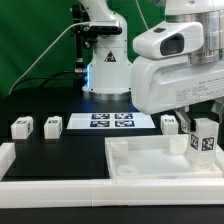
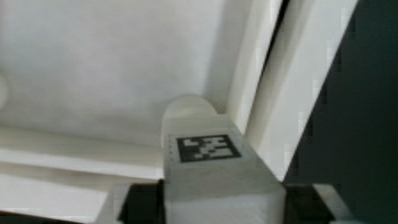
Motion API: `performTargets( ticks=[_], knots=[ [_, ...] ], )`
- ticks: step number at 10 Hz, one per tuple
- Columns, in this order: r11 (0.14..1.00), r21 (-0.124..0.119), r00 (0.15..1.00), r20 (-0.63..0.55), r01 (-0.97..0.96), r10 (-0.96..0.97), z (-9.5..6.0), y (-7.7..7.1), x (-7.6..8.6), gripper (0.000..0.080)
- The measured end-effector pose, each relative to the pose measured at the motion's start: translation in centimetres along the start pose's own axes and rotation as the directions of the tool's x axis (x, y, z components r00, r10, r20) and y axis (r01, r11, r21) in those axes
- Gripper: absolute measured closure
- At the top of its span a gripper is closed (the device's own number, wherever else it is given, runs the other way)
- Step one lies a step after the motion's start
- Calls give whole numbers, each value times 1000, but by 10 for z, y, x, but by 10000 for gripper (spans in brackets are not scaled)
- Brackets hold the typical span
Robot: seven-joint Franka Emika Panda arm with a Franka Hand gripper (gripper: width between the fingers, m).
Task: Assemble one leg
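My gripper (image 1: 202, 128) is shut on one leg (image 1: 206, 141), a small white block with a black-and-white tag, and holds it upright over the large flat white tray-like piece (image 1: 150, 165), near that piece's corner on the exterior view's right. In the wrist view the leg (image 2: 210, 150) stands between my dark fingers (image 2: 150, 202), with my gripper (image 2: 228, 204) closed on its sides and the tray-like piece's raised wall (image 2: 270, 70) below. Three other legs lie on the black table: two on the exterior view's left (image 1: 21, 128) (image 1: 52, 125), one (image 1: 170, 124) just behind the held leg.
The marker board (image 1: 110, 121) lies flat at the middle back, in front of the robot base (image 1: 105, 70). A white raised border (image 1: 40, 190) runs along the table's front and the exterior view's left edge. A green curtain hangs behind.
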State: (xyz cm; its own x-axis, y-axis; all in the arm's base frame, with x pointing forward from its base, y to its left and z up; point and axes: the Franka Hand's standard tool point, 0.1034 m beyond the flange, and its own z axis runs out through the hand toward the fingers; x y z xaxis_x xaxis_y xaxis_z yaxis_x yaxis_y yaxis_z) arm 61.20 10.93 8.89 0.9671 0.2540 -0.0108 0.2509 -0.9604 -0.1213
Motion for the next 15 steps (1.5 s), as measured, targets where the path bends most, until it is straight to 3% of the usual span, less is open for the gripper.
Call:
performTargets(
  ticks=[2,5,8,11,15],
  knots=[
    [999,2,999,0,-47,47,0,-1,0,504],
    [952,8,952,2,-306,306,0,-4,0,502],
    [826,14,826,8,-564,564,1,-7,0,502],
    [602,19,602,20,-799,798,2,-10,0,502],
    [323,18,323,40,-946,945,3,-14,-1,503]
  ],
)
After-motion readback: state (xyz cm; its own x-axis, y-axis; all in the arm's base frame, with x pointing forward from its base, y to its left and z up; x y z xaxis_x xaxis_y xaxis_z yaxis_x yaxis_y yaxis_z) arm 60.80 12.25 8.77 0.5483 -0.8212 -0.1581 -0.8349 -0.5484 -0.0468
